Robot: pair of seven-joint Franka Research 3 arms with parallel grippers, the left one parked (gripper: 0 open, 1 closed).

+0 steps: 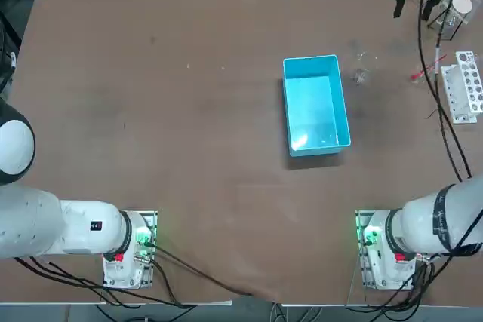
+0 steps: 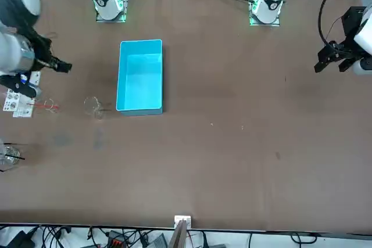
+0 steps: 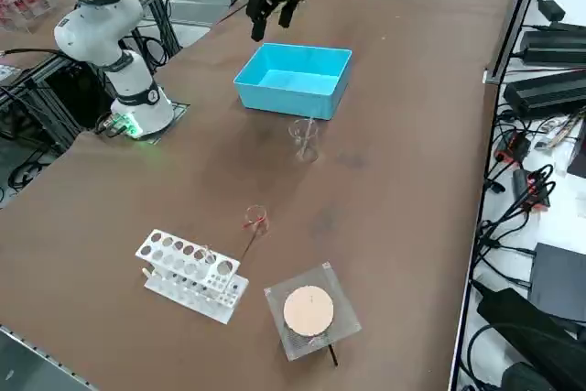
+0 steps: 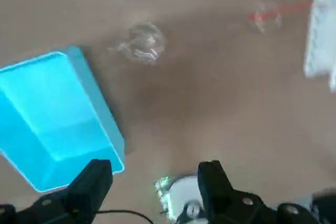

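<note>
Claw (image 4: 154,166) of my right arm hangs high over table's far right corner, fingers spread wide, nothing between them. Nearest thing: small clear glass beaker (image 1: 361,73), upright on brown table (image 1: 189,148), at 7 o'clock from claw in overhead view, well apart. Just beside beaker at 8 o'clock, open light-blue plastic bin (image 1: 315,103), long axis 12 to 6. At beaker's 3 o'clock, white test-tube rack (image 1: 464,84). My arm is nearer one.

Robotics lab, broad brown table (image 1: 189,133) with arm bases (image 1: 381,250) bolted down, white test-tube rack (image 3: 190,276), glass beaker (image 3: 305,139), cables (image 3: 506,191) and power bricks (image 3: 548,91) along its edges, right gripper (image 4: 155,174) raised open-fingered over the far right corner.
</note>
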